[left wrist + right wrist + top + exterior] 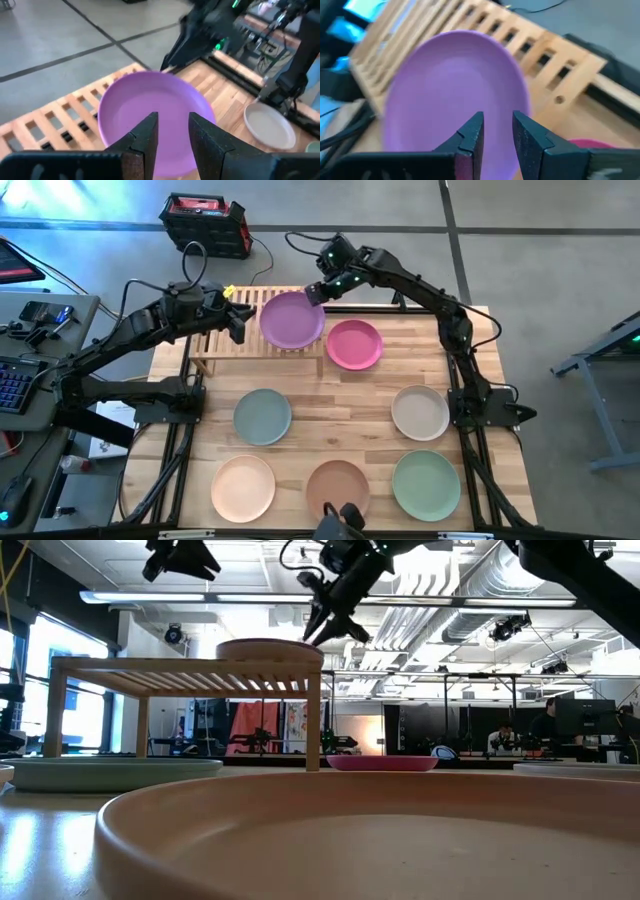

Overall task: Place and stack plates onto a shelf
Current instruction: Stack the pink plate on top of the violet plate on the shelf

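Note:
A purple plate (292, 320) lies flat on the right end of the light-wood slat shelf (215, 340); it also shows on the shelf top in the low view (268, 647). My right gripper (315, 293) is open, its fingertips at the plate's far-right rim (318, 640). My left gripper (240, 320) is open and empty, well above the shelf (180, 558) on the plate's left side. A magenta plate (354, 344) rests on the table just right of the shelf. My right gripper comes slanting down from the table's far right, and its fingertips (322, 632) stand right at the purple plate's far-right rim (312, 304). I cannot tell whether they touch it. The plate lies flat on the shelf slats.
On the tabletop lie a grey-teal plate (262, 416), a cream plate (420, 412), a peach plate (243, 487), a brown plate (337, 485) and a mint green plate (426, 485). The shelf's left half (205, 330) shows bare slats.

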You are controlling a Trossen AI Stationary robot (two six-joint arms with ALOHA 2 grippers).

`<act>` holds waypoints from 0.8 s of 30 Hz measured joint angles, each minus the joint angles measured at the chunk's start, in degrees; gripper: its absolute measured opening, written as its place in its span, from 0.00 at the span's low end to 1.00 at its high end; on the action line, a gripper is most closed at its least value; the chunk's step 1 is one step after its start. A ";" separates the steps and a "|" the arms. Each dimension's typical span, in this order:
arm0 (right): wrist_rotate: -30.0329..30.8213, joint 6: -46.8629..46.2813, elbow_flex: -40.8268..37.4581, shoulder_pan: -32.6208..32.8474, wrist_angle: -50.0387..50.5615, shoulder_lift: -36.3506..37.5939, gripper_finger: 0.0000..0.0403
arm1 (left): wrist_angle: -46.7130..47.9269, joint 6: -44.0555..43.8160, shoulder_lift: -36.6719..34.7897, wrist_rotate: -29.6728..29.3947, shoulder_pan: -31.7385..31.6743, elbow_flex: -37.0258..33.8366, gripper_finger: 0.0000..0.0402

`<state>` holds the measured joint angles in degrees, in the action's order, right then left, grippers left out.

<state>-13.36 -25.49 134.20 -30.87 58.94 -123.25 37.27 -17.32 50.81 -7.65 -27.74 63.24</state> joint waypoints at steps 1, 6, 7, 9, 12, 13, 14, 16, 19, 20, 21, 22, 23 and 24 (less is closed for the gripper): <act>-1.85 0.02 0.04 -0.02 0.00 0.36 0.20 | 0.89 0.02 0.00 0.01 -0.01 0.00 0.24; -8.56 2.76 0.04 0.16 3.45 2.77 0.20 | 5.15 1.76 -0.14 1.49 0.01 0.00 0.24; -9.71 3.45 0.04 0.49 5.08 3.39 0.20 | 5.72 2.41 -0.20 2.48 0.01 0.00 0.24; -10.18 4.44 0.06 1.52 8.54 4.74 0.20 | 6.60 2.98 -0.20 4.78 0.01 0.00 0.24; -8.91 6.29 0.06 3.88 13.96 6.26 0.20 | 8.45 3.23 -0.20 6.77 0.06 0.00 0.24; -8.11 6.39 0.06 4.88 15.40 6.72 0.20 | 9.29 3.89 -0.20 7.32 0.06 0.00 0.24; -7.19 6.43 0.06 6.06 16.59 7.16 0.20 | 10.22 4.61 -0.20 7.65 0.06 0.00 0.24; -4.86 6.49 0.06 8.43 17.66 7.68 0.20 | 11.96 5.51 -0.20 8.33 0.06 0.00 0.24; -2.48 6.51 0.08 12.12 18.36 7.66 0.20 | 13.70 5.60 -0.20 8.55 0.04 0.00 0.24; -2.23 6.50 0.06 13.42 18.82 7.64 0.20 | 14.04 5.62 -0.20 8.55 0.04 0.01 0.24; -2.12 6.50 -0.01 14.68 19.12 7.64 0.20 | 14.50 5.60 -0.20 8.55 0.04 0.00 0.24; -1.95 6.42 -0.01 16.08 19.85 7.64 0.20 | 14.96 5.62 -0.20 8.55 0.04 0.00 0.24; -1.58 6.18 -0.01 17.63 20.80 7.64 0.20 | 15.32 5.64 -0.20 8.55 0.04 0.00 0.24; -1.03 5.89 -0.03 19.16 21.43 7.64 0.20 | 15.70 5.90 -0.20 8.55 0.04 0.00 0.24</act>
<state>-14.39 -19.60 134.17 -11.71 80.38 -115.61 52.97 -11.42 50.61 0.91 -27.70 63.24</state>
